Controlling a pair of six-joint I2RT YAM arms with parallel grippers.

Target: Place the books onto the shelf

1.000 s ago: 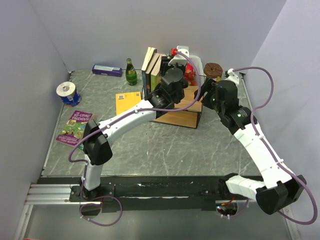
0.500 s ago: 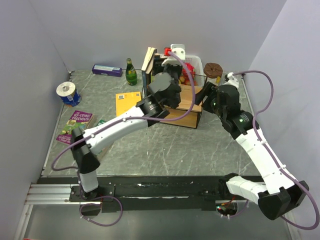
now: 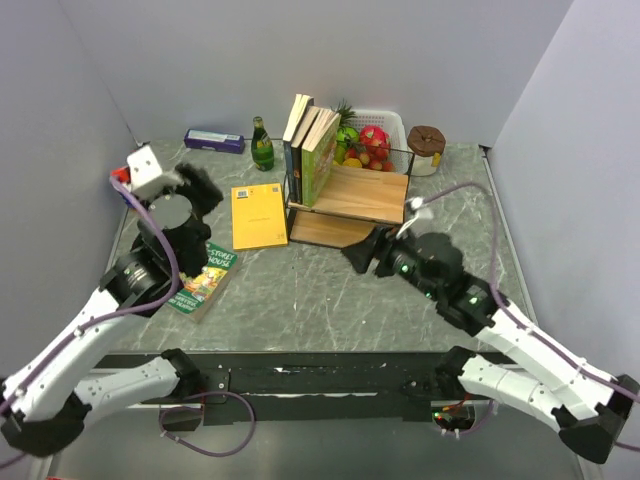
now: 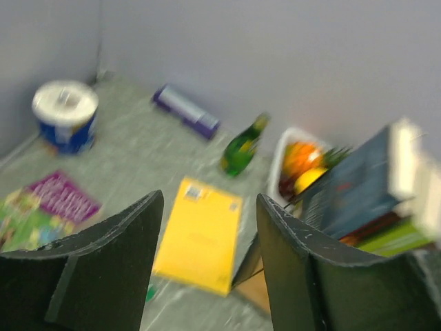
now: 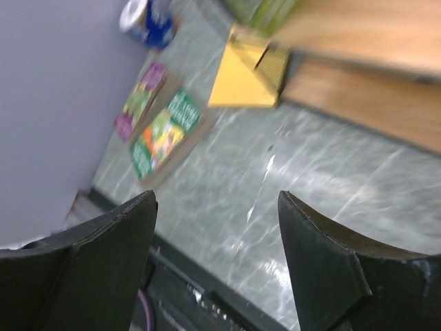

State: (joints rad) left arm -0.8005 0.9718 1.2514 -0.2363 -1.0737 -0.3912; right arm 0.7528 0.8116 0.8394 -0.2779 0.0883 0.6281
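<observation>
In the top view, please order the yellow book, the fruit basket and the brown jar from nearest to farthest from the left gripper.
1. Yellow book, just right of the left gripper.
2. Fruit basket, behind the shelf.
3. Brown jar, far back right.

The top camera looked down from behind the near edge over the whole table (image 3: 330, 290). The left wrist camera faced the back wall; the right sat low by the shelf (image 5: 372, 96), facing left. All three caught the yellow pad (image 3: 258, 215).
</observation>
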